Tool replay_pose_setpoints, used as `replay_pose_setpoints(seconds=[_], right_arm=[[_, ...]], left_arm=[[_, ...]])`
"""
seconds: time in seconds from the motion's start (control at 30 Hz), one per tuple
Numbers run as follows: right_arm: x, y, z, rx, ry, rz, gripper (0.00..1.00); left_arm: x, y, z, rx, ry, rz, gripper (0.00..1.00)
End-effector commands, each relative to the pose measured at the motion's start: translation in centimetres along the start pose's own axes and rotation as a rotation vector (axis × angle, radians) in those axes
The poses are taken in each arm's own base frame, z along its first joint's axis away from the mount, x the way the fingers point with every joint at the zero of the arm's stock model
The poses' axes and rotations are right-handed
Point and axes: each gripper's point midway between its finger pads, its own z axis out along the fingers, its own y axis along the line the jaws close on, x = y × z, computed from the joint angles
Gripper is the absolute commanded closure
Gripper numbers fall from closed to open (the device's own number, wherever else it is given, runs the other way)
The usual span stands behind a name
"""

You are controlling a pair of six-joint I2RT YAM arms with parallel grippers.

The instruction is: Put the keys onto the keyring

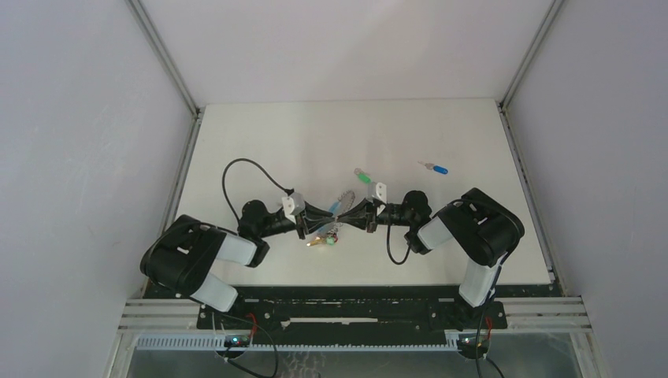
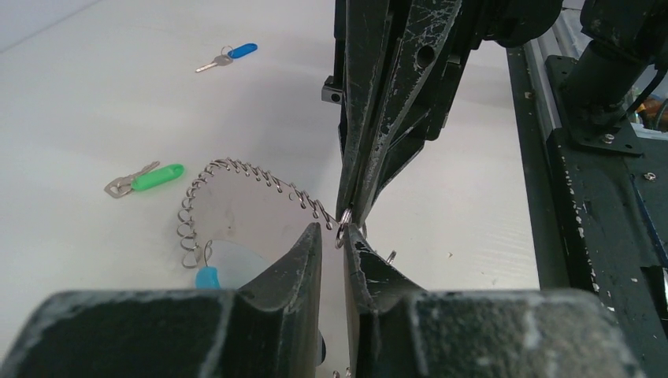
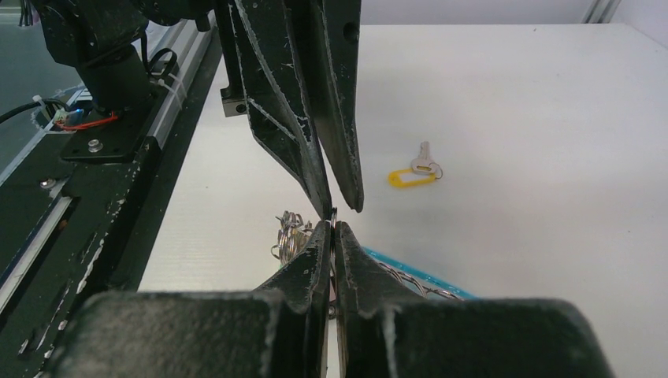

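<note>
On the white table [image 1: 260,142], the left claw [image 2: 335,232] reaches in from the left edge side, a little nearer to the near edge than to the far edge. Its jaws stand slightly apart, with a narrow gap showing between them. I cannot tell if they touch anything.

Just beside it, toward the far edge, lies the small silver metal key with an orange-yellow plastic head [image 3: 411,177].

The large thin silver wire keyring with a turquoise sleeve [image 2: 236,172] sits between the two claws, about the middle of the table's width. One end of its wire runs to the point where the claw tips meet.

The right claw [image 3: 332,227] is closed and pinches a small loop of this wire at its tips.

Toward the far edge lies the small silver key with a green plastic head [image 2: 156,178]. The small silver key with a blue plastic head [image 2: 236,53] lies well apart, nearer the right edge.
</note>
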Motion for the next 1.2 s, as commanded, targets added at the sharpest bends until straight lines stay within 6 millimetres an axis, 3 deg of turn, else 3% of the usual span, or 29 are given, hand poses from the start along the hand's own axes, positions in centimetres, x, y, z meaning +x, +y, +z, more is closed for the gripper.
replay_pose_setpoints(seconds=[0.0, 0.57, 0.77, 0.9, 1.03, 1.07, 1.17], right_arm=[[-1.2, 0.3, 0.2, -0.024, -0.039, -0.063, 1.0], [-1.6, 0.5, 0.3, -0.037, -0.044, -0.071, 1.0], [-1.6, 0.7, 0.2, -0.045, -0.044, -0.069, 1.0], [-1.4, 0.6, 0.0, -0.033, -0.04, -0.06, 1.0], [-1.6, 0.1, -1.1, 0.008, -0.037, -0.057, 0.9], [-1.6, -0.1, -1.4, 0.023, -0.034, -0.056, 0.87], [-1.2, -0.6, -2.3, 0.054, -0.003, -0.053, 0.81]], left_arm=[[-1.4, 0.8, 0.7, 0.013, -0.026, 0.053, 0.81], [-0.4, 0.0, 1.4, 0.074, 0.034, 0.051, 0.84], [-0.3, 0.0, 1.6, 0.068, 0.063, 0.056, 0.98], [-1.5, 0.2, 1.0, 0.02, 0.057, 0.092, 1.0], [-1.6, 0.6, 0.9, -0.057, 0.182, 0.161, 1.0], [-0.6, 0.5, 0.5, -0.074, 0.264, 0.153, 1.0], [-1.4, 1.0, 0.4, -0.131, 0.343, 0.187, 1.0]])
